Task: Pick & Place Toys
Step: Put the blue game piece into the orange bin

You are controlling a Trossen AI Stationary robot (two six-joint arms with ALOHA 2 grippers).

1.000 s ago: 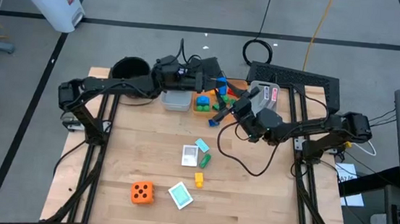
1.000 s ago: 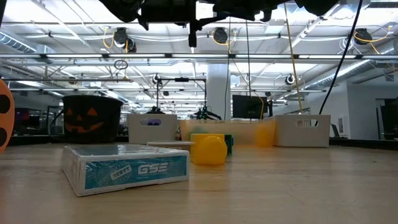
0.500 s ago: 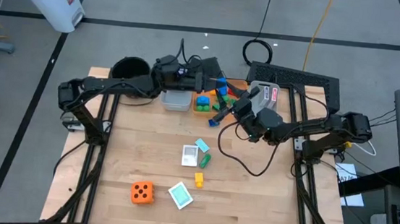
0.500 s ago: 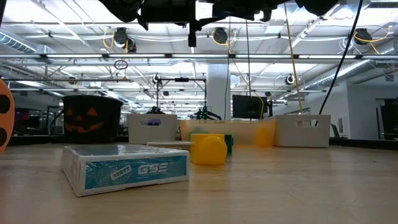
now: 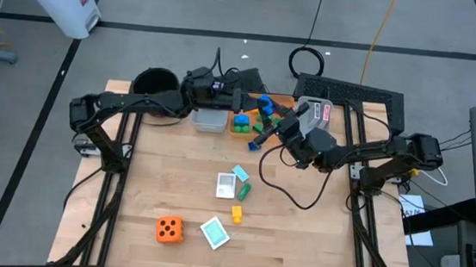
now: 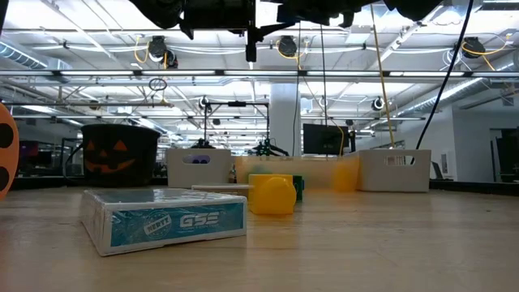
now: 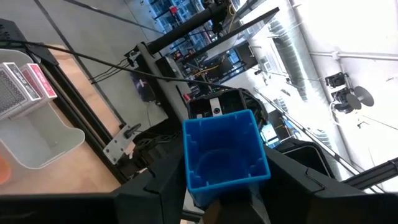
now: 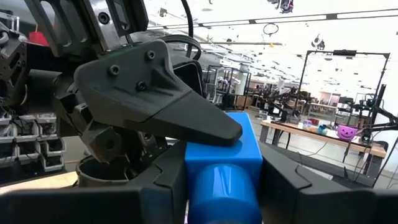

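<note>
A blue brick (image 5: 265, 103) hangs in the air above the orange bin (image 5: 241, 123), between my two grippers. My left gripper (image 5: 255, 99) comes from the table's left and has opened around it. My right gripper (image 5: 272, 117) comes from the right and is shut on the same brick (image 8: 222, 163). On the table lie an orange die (image 5: 169, 229), white and teal cards (image 5: 227, 184), a green brick (image 5: 243, 188) and a yellow brick (image 5: 236, 212). My left gripper has the blue brick (image 7: 224, 152) loose between its two fingers, roughly level, from the table's left. The brick's hollow underside (image 7: 219, 158) faces the wrist camera. One finger (image 8: 186, 118) lies flat on a face of the brick. The brick is clear of table and bins. My right gripper pinches the blue brick between its two fingers at opposite side faces (image 8: 191, 163), coming from the table's right, slanting a little upward. A round stud (image 8: 222, 186) of the brick points back at the wrist camera. The brick hangs clear of everything below.
A grey bin (image 5: 210, 120) stands beside the orange bin, which holds several bricks. Another grey bin (image 5: 316, 111) with red cards stands at the far right. A round black pot (image 5: 154, 83) sits far left. A teal card box (image 6: 166, 219) lies near the front.
</note>
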